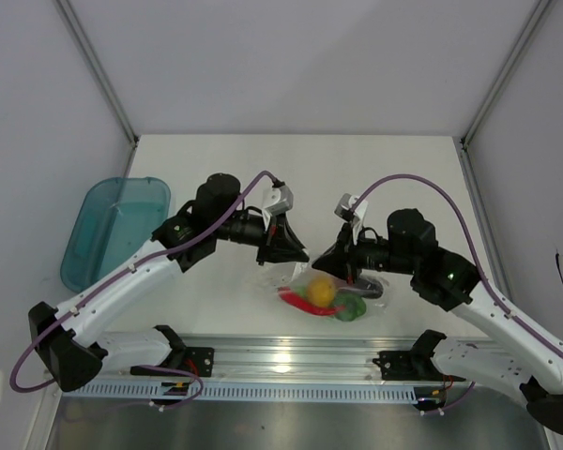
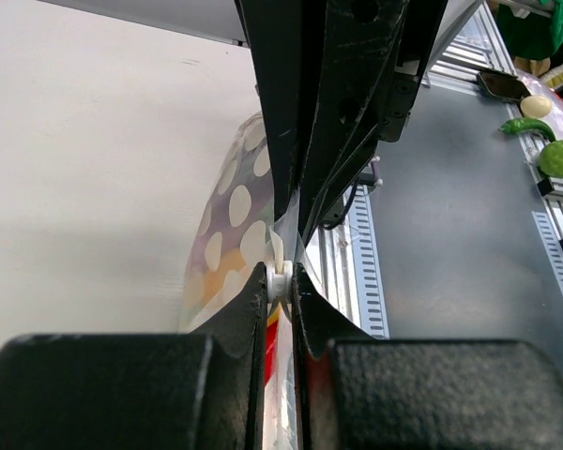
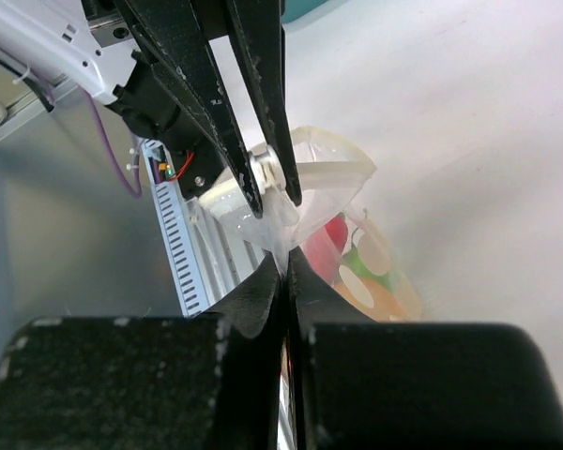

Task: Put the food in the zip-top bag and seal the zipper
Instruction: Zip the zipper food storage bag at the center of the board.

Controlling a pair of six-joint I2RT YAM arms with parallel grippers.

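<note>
The zip-top bag (image 1: 370,292), clear with white dots, lies near the table's front edge between both arms. Through it I see the food: a round yellow fruit (image 1: 321,290), a red chili (image 1: 305,306) and a green piece (image 1: 350,307). My left gripper (image 2: 280,277) is shut on the white slider of the zipper (image 2: 281,272) at the bag's raised mouth edge. Facing it, my right gripper (image 3: 283,265) is shut on the same edge of the bag (image 3: 330,178), a short way from the left fingertips (image 3: 263,180). In the top view the two grippers (image 1: 303,258) (image 1: 327,265) nearly meet above the bag.
A teal translucent tray (image 1: 113,230) stands at the table's left edge. A metal rail (image 1: 291,361) runs along the near side just below the bag. In the left wrist view, small green toys (image 2: 558,157) lie far off on the grey surface.
</note>
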